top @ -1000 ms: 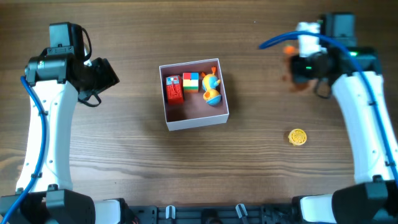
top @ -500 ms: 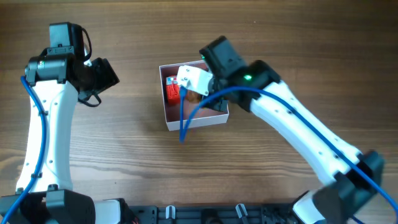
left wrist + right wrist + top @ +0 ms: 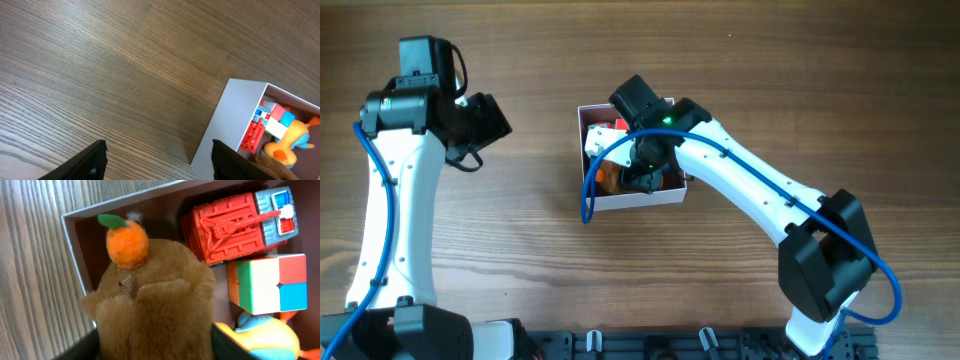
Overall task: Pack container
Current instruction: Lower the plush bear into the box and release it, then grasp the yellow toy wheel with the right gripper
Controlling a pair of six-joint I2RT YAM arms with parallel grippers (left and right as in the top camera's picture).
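The container is a square white-walled box with a dusky pink inside, at the table's middle. It holds a red block toy, a coloured cube and an orange-and-blue duck. A brown plush with an orange pompom sits in the box's corner. My right gripper is over the box, open, one finger on each side of the plush. In the overhead view the right gripper hides most of the box. My left gripper is open and empty, left of the container's wall.
My right arm stretches diagonally from the front right to the box. Its blue cable loops over the box's left wall. Bare wooden table surrounds the box.
The right arm swung from the far right to over the container, carrying the plush. Its jaws have now widened round the plush in the box. The left arm has not moved.
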